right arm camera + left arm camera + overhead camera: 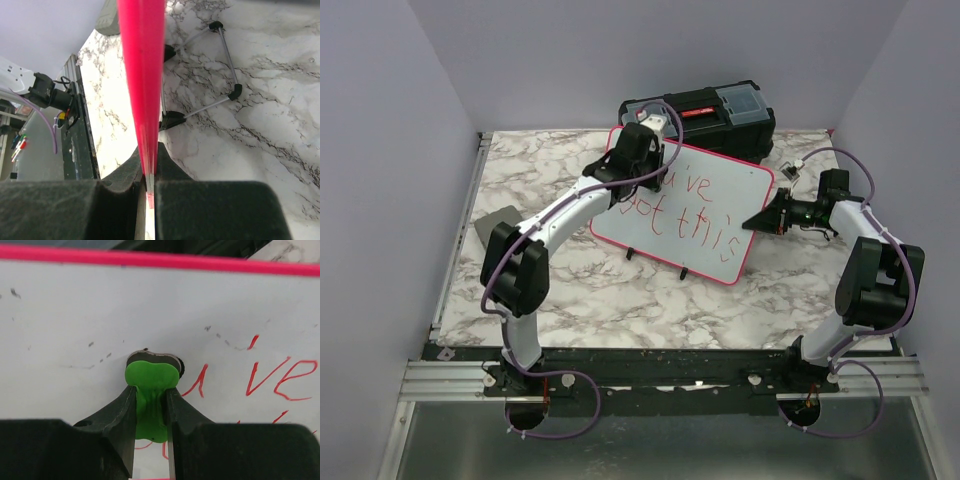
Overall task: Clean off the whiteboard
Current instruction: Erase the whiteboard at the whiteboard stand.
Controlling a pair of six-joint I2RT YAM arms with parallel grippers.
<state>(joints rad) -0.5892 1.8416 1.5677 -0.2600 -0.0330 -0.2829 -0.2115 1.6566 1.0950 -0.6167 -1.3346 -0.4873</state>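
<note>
A large rectangular whiteboard with a pink-red rim and rounded corners (pixel 745 200) stands tilted on small black feet (pixel 633 253) near the middle of the marble-patterned worktop (pixel 570 290), turned at an angle to the worktop's edges. Red handwriting runs across its face. Just behind its far edge sits a black plastic toolbox with a red handle and clear lid compartments (pixel 720 115), close enough that the board's upper rim overlaps it in the top view. A small flat grey pad (pixel 497 225) lies well apart, at the worktop's left edge. The left arm reaches across the board's upper left corner and hides the first letters from above. The left pincer (pixel 642 172) is narrowed tightly on a bright green plastic eraser handle (pixel 151 377), whose dark pad (pixel 152 357) presses flat against the white surface just left of the red letters, below the top rim. Faint dark specks dot the board around the pad. The right pincer (pixel 757 218) comes in from the side and is clamped on the board's right edge, its jaws closed on either side of the pink-red rim (pixel 142 75). Past that rim, the right wrist view shows a thin wire stand with black end caps (pixel 225 55) resting on the marble.
</note>
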